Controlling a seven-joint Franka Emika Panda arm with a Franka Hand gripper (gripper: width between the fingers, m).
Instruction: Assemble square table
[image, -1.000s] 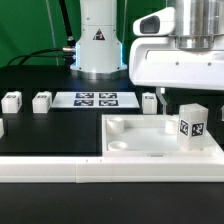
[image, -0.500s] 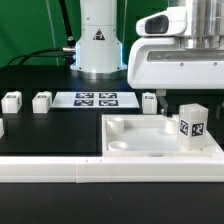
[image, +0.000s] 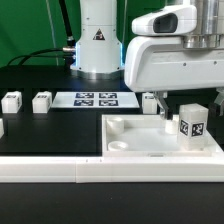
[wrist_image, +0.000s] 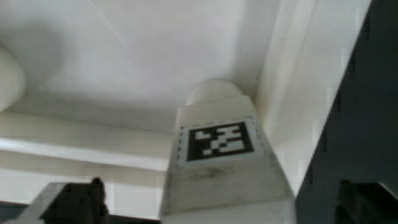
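Note:
The square table's white top (image: 130, 150) lies flat on the exterior view's right, rim up, with a round corner socket (image: 118, 125) showing. One white tagged leg (image: 192, 125) stands upright in its near right corner. My gripper (image: 183, 106) hangs just above that leg, open, with one dark finger (image: 166, 110) showing beside it. In the wrist view the leg (wrist_image: 221, 140) rises between the two dark fingertips (wrist_image: 71, 203), with gaps on both sides. Other legs lie on the black mat: two (image: 12, 100) (image: 42, 101) at the left and one (image: 148, 101) behind the top.
The marker board (image: 95, 99) lies at the back of the mat in front of the robot base (image: 97, 45). A long white border rail (image: 55, 168) runs along the front edge. Another small white block (image: 2, 127) shows at the far left edge.
The gripper's body has turned a good way in place over the standing leg. The jaws have stayed open and the parts have not moved.

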